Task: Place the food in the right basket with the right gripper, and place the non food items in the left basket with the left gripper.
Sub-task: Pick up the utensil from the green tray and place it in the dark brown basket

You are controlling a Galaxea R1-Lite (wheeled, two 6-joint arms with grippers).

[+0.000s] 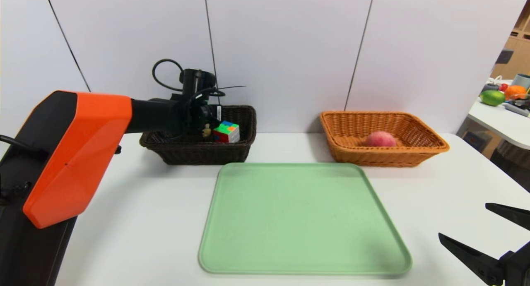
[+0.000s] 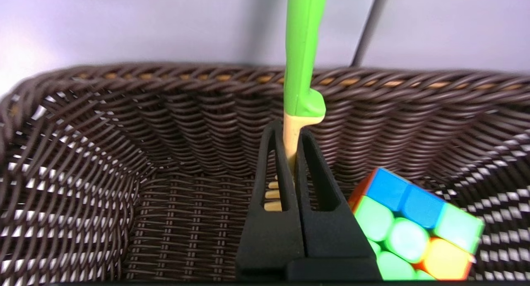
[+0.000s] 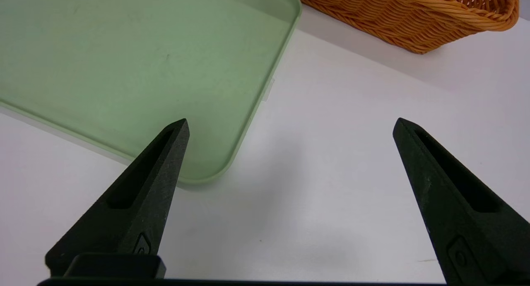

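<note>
My left gripper (image 1: 205, 129) hangs inside the dark brown left basket (image 1: 244, 112), shut on a utensil with a green handle and a beige toothed end (image 2: 301, 70). In the left wrist view the gripper (image 2: 290, 130) clamps the beige part, and the handle sticks out past the basket wall (image 2: 124, 124). A coloured puzzle cube (image 1: 227, 132) (image 2: 414, 228) lies in this basket beside the fingers. A pink round fruit (image 1: 380, 139) sits in the orange right basket (image 1: 434, 143) (image 3: 414, 17). My right gripper (image 1: 463, 219) (image 3: 290, 120) is open and empty over the table at the near right.
A bare green tray (image 1: 302, 219) (image 3: 124, 62) lies in the middle of the white table (image 1: 145, 203), in front of both baskets. A wall stands right behind the baskets. A side table (image 1: 497, 120) with fruit and other items stands at the far right.
</note>
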